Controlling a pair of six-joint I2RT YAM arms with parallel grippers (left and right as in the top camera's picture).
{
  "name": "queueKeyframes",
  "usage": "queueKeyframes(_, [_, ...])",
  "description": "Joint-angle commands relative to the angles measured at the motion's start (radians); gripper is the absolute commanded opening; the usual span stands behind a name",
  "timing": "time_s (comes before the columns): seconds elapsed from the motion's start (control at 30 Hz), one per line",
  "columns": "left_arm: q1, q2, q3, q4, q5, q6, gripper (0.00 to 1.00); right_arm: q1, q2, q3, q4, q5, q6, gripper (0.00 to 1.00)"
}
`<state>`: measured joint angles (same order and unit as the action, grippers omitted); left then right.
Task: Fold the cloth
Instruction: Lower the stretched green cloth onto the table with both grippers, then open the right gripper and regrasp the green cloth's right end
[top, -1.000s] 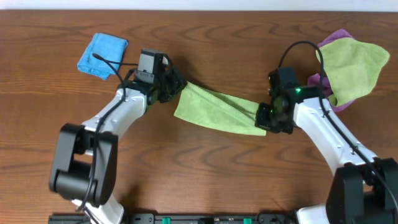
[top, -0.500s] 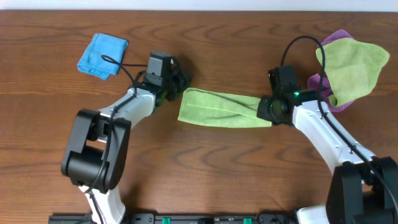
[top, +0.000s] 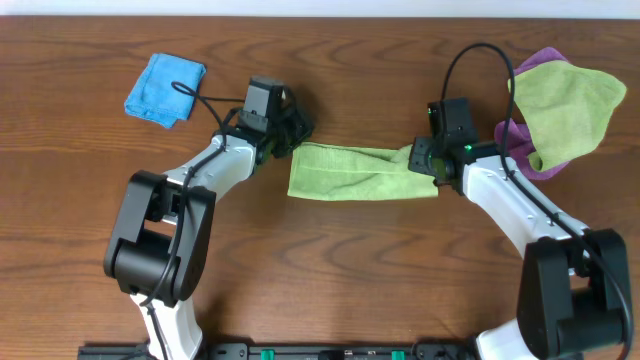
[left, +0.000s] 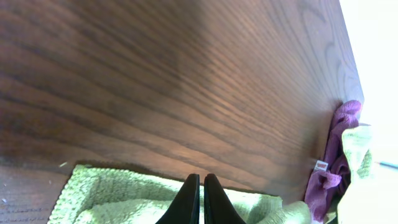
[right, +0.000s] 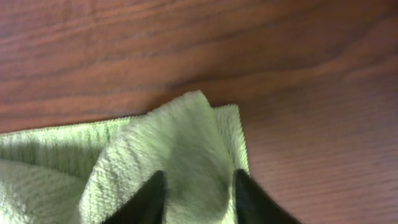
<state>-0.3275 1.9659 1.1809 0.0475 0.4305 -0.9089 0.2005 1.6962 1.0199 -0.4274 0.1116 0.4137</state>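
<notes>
The lime-green cloth (top: 350, 172) lies as a long band across the middle of the table, stretched between both arms. My left gripper (top: 297, 133) is at its upper left corner. In the left wrist view that gripper (left: 201, 177) has its jaws pressed together over the cloth (left: 112, 193). My right gripper (top: 418, 163) is at the cloth's right end. In the right wrist view a bunched hump of cloth (right: 93, 162) fills the gap between the fingers of this gripper (right: 198, 177). The white tag shows on the purple cloth.
A paler yellow-green cloth (top: 565, 105) lies over a purple cloth (top: 545, 62) at the back right, close behind the right arm. A folded blue cloth (top: 163, 88) sits at the back left. The table's far edge runs just beyond them.
The right gripper has moved toward the far edge and the left one slightly to the right, taking the cloth with them. The band has turned from slanting to nearly level, and its right end has risen toward the right gripper.
</notes>
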Motion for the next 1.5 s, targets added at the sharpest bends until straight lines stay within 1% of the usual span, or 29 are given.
queueKeyframes(0.0, [0.008,0.003,0.042,-0.029,-0.004,0.062,0.06,-0.001,0.004,-0.002,0.018,0.075,-0.03,0.47])
queueKeyframes(0.1, [0.008,0.001,0.067,-0.055,-0.004,0.079,0.06,-0.002,0.004,-0.002,0.011,0.092,-0.03,0.5])
queueKeyframes(0.13, [0.008,0.001,0.078,-0.063,-0.004,0.079,0.06,-0.003,0.004,-0.002,-0.001,0.091,-0.03,0.54])
queueKeyframes(0.2, [0.008,0.001,0.09,-0.072,-0.004,0.084,0.06,-0.004,0.004,-0.001,-0.019,0.092,-0.03,0.57])
queueKeyframes(0.37, [0.008,0.0,0.138,-0.122,0.011,0.139,0.06,-0.008,-0.018,0.01,-0.109,0.086,-0.025,0.64])
queueKeyframes(0.43, [0.008,0.0,0.175,-0.18,0.021,0.184,0.11,-0.016,-0.049,0.013,-0.146,0.05,-0.023,0.68])
queueKeyframes(0.53, [0.003,0.0,0.247,-0.314,0.019,0.279,0.18,-0.048,-0.107,0.013,-0.188,-0.04,0.0,0.73])
queueKeyframes(0.6, [-0.007,0.001,0.282,-0.387,-0.008,0.328,0.2,-0.087,-0.142,0.013,-0.201,-0.124,0.0,0.8])
queueKeyframes(0.63, [-0.013,0.001,0.288,-0.406,-0.024,0.339,0.19,-0.108,-0.152,0.013,-0.201,-0.165,0.0,0.82])
queueKeyframes(0.73, [-0.036,0.007,0.288,-0.445,-0.071,0.367,0.11,-0.18,-0.15,0.01,-0.196,-0.298,-0.013,0.86])
queueKeyframes(0.77, [-0.047,0.011,0.288,-0.458,-0.087,0.38,0.06,-0.204,-0.145,0.007,-0.186,-0.353,-0.035,0.86])
queueKeyframes(0.83, [-0.063,0.024,0.287,-0.47,-0.111,0.4,0.06,-0.237,-0.132,0.0,-0.165,-0.441,-0.068,0.87])
queueKeyframes(1.03, [-0.104,0.086,0.287,-0.48,-0.13,0.421,0.06,-0.266,-0.062,-0.002,-0.164,-0.532,-0.139,0.88])
queueKeyframes(1.23, [-0.115,0.127,0.287,-0.516,-0.131,0.446,0.06,-0.267,-0.002,-0.002,-0.158,-0.534,-0.162,0.87])
queueKeyframes(1.47, [-0.121,0.166,0.287,-0.542,-0.164,0.461,0.06,-0.266,0.012,-0.002,-0.144,-0.53,-0.168,0.87])
